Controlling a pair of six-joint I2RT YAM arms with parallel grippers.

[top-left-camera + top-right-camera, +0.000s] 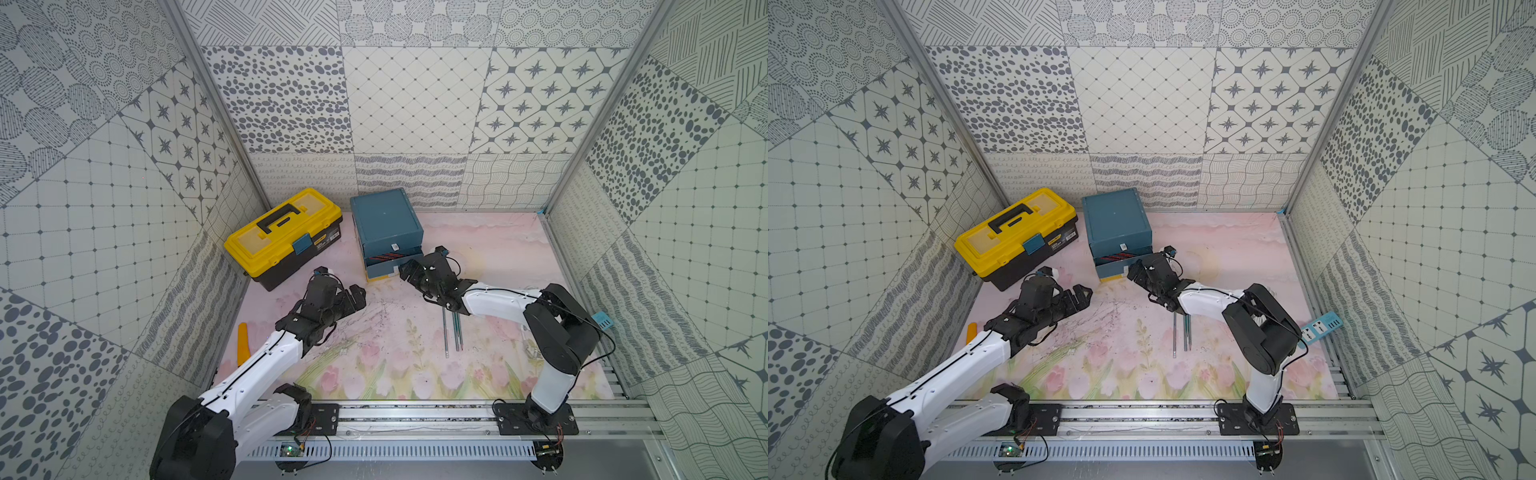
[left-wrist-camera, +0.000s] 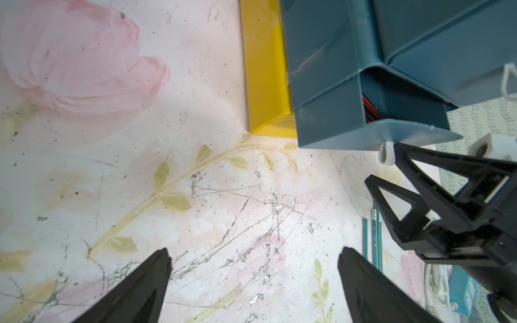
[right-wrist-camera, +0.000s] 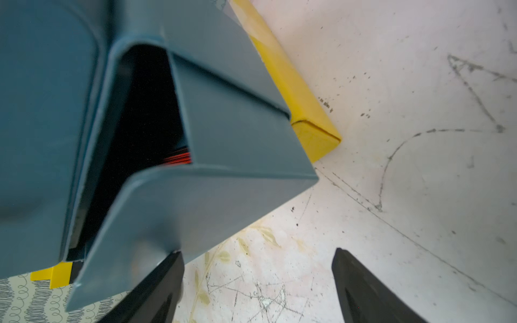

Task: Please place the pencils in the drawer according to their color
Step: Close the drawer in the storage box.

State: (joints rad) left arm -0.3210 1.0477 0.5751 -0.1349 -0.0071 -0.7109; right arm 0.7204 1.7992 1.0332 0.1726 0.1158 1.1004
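Holding, right gripper (image 3: 257, 257): nothing; jaws wide, one finger at part-open middle drawer (image 1: 380, 271) front.
Left gripper (image 2: 254, 251): wide apart, empty, above mat (image 1: 374, 353).
Red-striped pencils (image 1: 384, 257): inside middle drawer.
Teal pencils (image 1: 453, 332): on mat beneath right arm (image 1: 498, 301).

Yellow-lidded black toolbox (image 1: 282, 237) sat back left on the floral tabletop (image 1: 374, 365). Orange stick (image 1: 243, 343) lay near the left wall. Blue power strip (image 1: 1323, 326) lay far right.

Drawer (image 1: 380, 270) ajar; perhaps three pencils (image 1: 456, 332) outside.
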